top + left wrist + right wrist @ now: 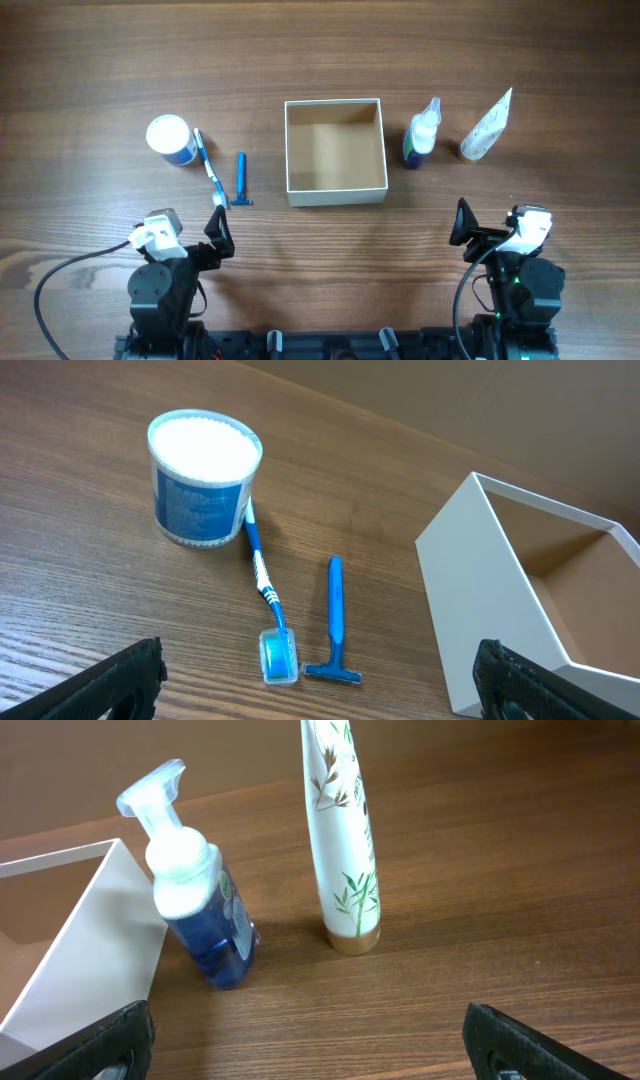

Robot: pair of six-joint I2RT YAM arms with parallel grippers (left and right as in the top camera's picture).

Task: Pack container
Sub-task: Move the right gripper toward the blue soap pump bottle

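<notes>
The container point(335, 190), a square shallow cardboard box with white walls and a brown inside, sits at the table's middle, and nothing shows inside it. It also shows in the left wrist view point(480, 600) and the right wrist view point(90, 935). To its left lie a blue razor point(241, 180) point(335, 622), a blue toothbrush point(209, 170) point(262, 595) and a white-lidded blue jar point(171, 139) point(203, 478). To its right stand a blue pump bottle point(421, 133) point(198, 890) and a white tube point(487, 126) point(342, 840). My left gripper point(218, 228) point(320, 705) is open and empty near the razor. My right gripper point(462, 228) point(310, 1060) is open and empty.
Bare wooden tabletop lies between the grippers and the objects. Cables run from both arm bases at the near edge.
</notes>
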